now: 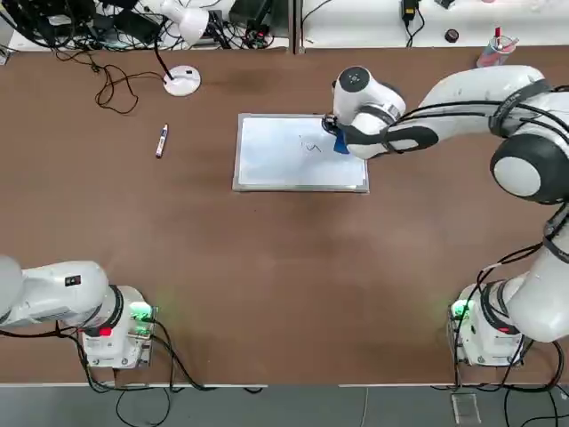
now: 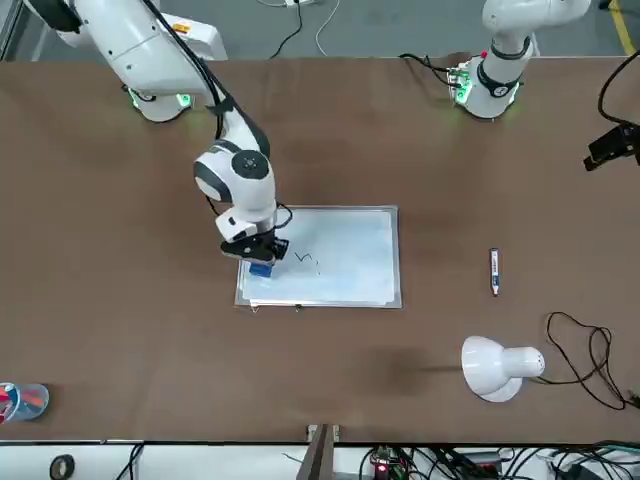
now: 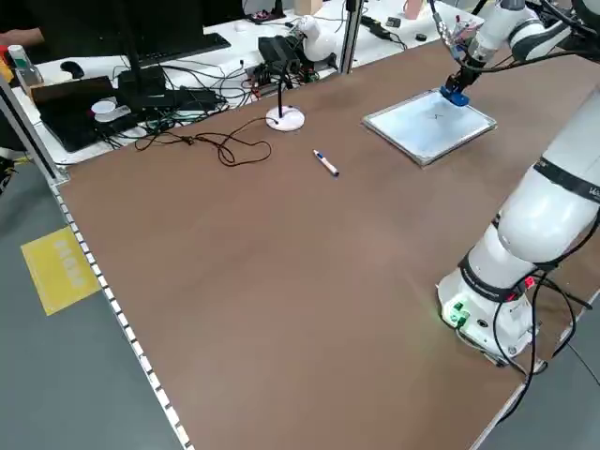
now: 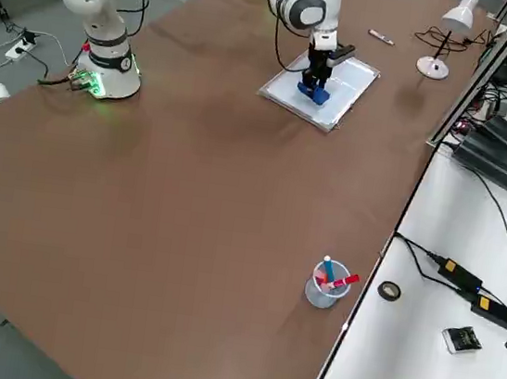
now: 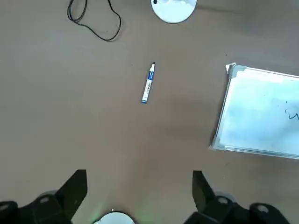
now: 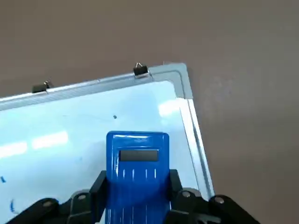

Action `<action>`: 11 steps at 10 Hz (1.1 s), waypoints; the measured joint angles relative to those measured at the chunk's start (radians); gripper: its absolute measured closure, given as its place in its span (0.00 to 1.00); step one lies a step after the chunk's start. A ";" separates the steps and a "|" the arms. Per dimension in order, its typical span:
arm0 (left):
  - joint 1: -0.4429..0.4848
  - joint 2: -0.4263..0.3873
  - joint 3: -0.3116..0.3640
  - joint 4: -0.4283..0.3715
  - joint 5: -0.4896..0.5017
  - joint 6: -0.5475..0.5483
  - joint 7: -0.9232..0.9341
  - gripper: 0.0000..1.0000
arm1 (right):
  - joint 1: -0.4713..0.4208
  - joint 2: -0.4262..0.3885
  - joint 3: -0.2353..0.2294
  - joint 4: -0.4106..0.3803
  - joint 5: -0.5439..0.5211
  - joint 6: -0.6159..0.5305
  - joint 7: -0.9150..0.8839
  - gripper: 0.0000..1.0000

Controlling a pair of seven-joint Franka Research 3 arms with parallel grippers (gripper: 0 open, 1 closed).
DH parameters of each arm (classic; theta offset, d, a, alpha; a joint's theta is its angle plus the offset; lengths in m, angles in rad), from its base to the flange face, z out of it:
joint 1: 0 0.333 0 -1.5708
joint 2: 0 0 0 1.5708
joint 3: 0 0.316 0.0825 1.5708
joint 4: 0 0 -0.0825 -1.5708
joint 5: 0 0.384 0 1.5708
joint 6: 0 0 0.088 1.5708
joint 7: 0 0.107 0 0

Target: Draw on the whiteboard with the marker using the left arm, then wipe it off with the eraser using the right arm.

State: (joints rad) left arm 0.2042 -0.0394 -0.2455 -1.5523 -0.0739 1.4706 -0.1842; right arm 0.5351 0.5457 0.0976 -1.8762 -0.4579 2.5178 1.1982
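Note:
The whiteboard [image 1: 298, 153] lies flat mid-table with a small dark scribble [image 1: 311, 147] on it. My right gripper [image 1: 339, 138] hangs over the board's right end, shut on the blue eraser [image 6: 137, 170], which is also in the front view as the eraser [image 2: 261, 269] just beside the scribble. Whether the block touches the surface is unclear. The marker [image 1: 162, 140] rests on the table to the left of the board, and the left wrist view shows this marker [image 5: 148, 84] well ahead. My left gripper [image 5: 139, 189] is open and empty, pulled back near its base.
A white desk lamp [image 1: 182, 53] with a round foot and a loose black cable [image 1: 111, 84] sits at the far left. A cup of pens [image 1: 493, 49] stands at the far right edge. The right arm's links [image 1: 480, 107] span above the table's right half.

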 joint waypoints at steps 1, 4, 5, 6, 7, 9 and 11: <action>0.003 0.000 0.000 0.000 0.000 0.000 0.000 0.00 | 0.001 0.004 0.002 0.003 0.000 0.000 0.005 0.44; 0.006 0.000 0.000 0.000 0.000 0.000 0.000 0.00 | 0.020 0.013 0.008 0.016 -0.001 -0.001 0.032 0.44; 0.006 0.000 0.000 0.000 0.000 0.000 0.000 0.00 | 0.031 0.018 0.009 0.021 -0.001 -0.003 0.041 0.44; 0.006 0.000 0.000 -0.001 0.000 0.000 0.000 0.00 | 0.042 0.024 0.009 0.024 -0.004 -0.005 0.049 0.44; 0.006 0.000 0.000 -0.001 0.000 0.000 0.000 0.00 | 0.052 0.032 0.010 0.027 -0.013 -0.006 0.058 0.44; 0.006 0.000 0.000 -0.001 0.000 0.002 0.000 0.00 | 0.068 0.054 0.010 0.031 -0.048 -0.007 0.090 0.44; 0.006 0.000 0.000 -0.001 0.000 0.004 0.000 0.00 | 0.073 0.066 0.010 0.038 -0.097 -0.009 0.132 0.44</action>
State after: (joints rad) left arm 0.2104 -0.0392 -0.2455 -1.5533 -0.0740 1.4749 -0.1842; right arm 0.6086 0.6115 0.1079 -1.8384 -0.5546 2.5091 1.3306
